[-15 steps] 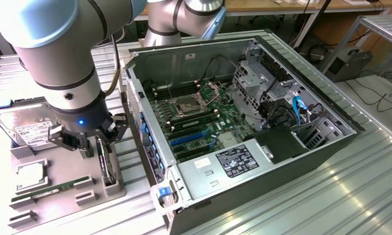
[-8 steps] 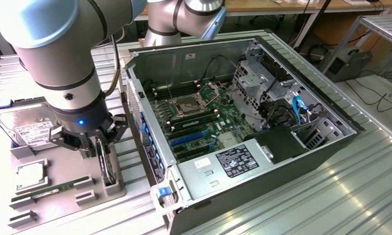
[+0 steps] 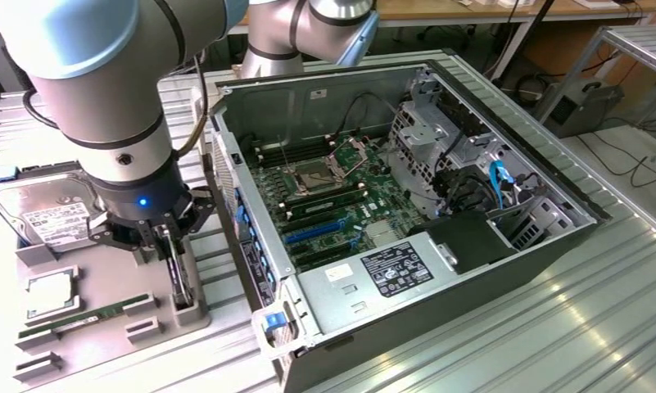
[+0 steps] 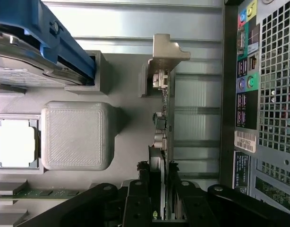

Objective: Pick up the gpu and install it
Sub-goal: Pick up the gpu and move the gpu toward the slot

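Observation:
The gpu (image 3: 181,285) stands on its edge in a slot of the grey holder tray (image 3: 109,348), at the exterior view's left beside the open computer case (image 3: 415,205). My gripper (image 3: 168,246) hangs straight above it, fingers lowered on either side of the card. In the wrist view the gpu (image 4: 162,135) runs as a thin dark edge between my black fingers (image 4: 138,203). The gripper (image 4: 162,201) is closed on the card, with a finger against each side. The card's lower part is hidden in the slot.
A hard drive (image 3: 49,209) in a blue caddy (image 4: 50,42), a processor (image 3: 46,293) and a green memory stick (image 3: 88,315) share the tray. The case's rear port panel (image 4: 258,94) stands close beside the card. Blue expansion slots (image 3: 311,233) lie on the motherboard.

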{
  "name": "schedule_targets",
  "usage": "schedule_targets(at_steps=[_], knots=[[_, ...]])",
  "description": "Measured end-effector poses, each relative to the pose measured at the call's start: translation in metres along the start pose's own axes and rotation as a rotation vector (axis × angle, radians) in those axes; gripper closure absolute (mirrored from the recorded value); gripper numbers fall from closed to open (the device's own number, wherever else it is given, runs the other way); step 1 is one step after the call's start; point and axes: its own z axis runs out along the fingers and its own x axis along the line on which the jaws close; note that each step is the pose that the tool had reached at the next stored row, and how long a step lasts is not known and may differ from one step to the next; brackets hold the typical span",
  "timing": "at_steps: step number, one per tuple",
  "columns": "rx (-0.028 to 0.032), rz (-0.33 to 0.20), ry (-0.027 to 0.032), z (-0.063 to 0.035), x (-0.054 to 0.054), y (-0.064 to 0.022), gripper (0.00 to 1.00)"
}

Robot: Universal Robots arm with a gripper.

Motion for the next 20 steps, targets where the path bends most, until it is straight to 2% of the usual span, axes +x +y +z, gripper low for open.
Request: schedule_targets(at_steps=[4, 8, 15, 19, 20], knots=[[-0.0064, -0.008, 0.0015, -0.0080, -0.002, 0.0000, 0.74], [-0.0095, -0.011, 0.0022, -0.0178, -0.004, -0.0007, 0.74], [-0.0191, -0.013, 0.0043, -0.0481, -0.009, -0.0040, 0.74], [-0.0221, -0.013, 0.0066, -0.0688, -0.013, -0.0059, 0.74], [-0.0225, -0.013, 0.0074, -0.0767, -0.014, -0.0066, 0.74]])
